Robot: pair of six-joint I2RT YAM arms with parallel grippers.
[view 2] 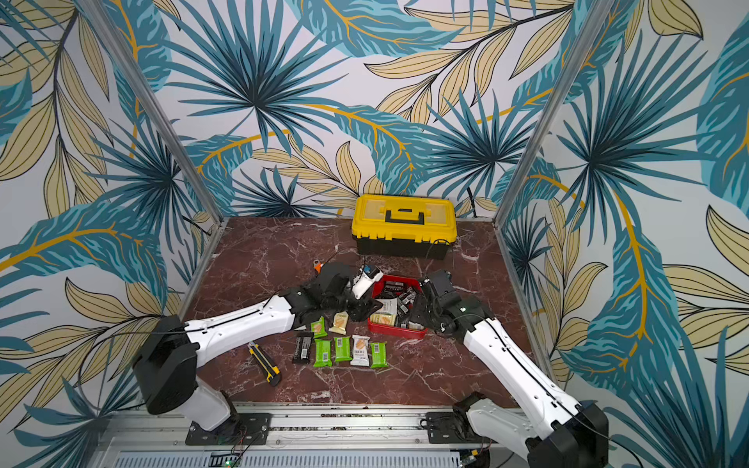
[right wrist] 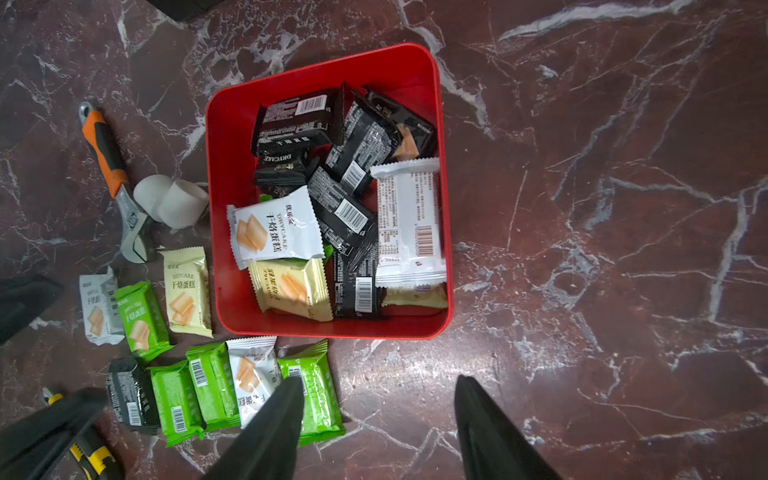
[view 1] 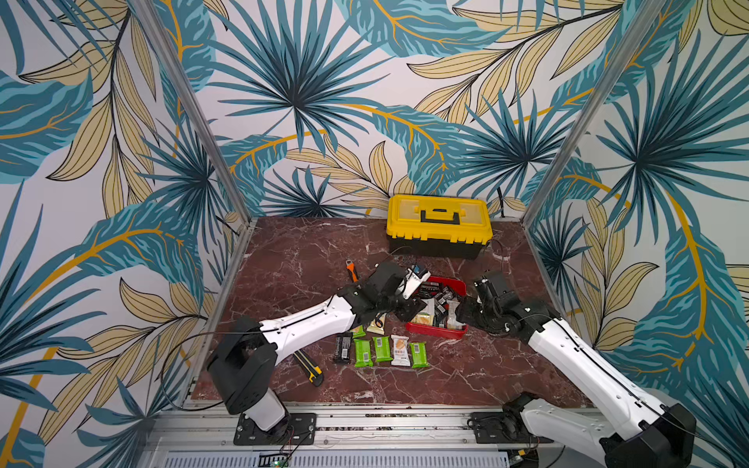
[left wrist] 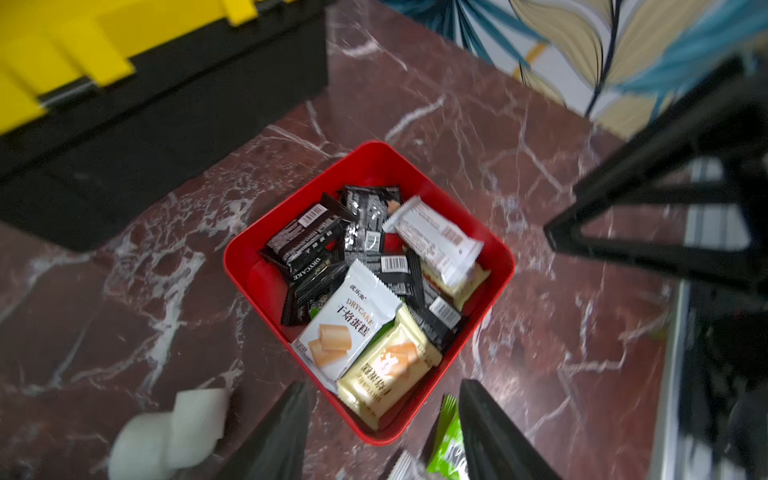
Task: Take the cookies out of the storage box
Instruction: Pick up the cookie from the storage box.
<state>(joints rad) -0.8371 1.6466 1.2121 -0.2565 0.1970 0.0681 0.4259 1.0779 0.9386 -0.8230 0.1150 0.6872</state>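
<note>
Just right of the worktop's centre, between the yellow toolbox at the back edge and the front edge, sits the red storage box. Roughly a dozen cookies, mostly black-wrapped, are piled inside it. Eight removed packets lie on the worktop off the box's front-left corner, five in a row and three nearer the box, so the job looks less than half done.

The left jaws stand apart and empty at the box's left side. The right jaws are likewise wide and empty, just beside its right side.

The right wrist view shows the whole pile, plus a wrench and a white pipe elbow beside the box. In both top views the arms hide much of that, but only those views show the toolbox whole and the utility knife whole, nearer the worktop's left edge.
</note>
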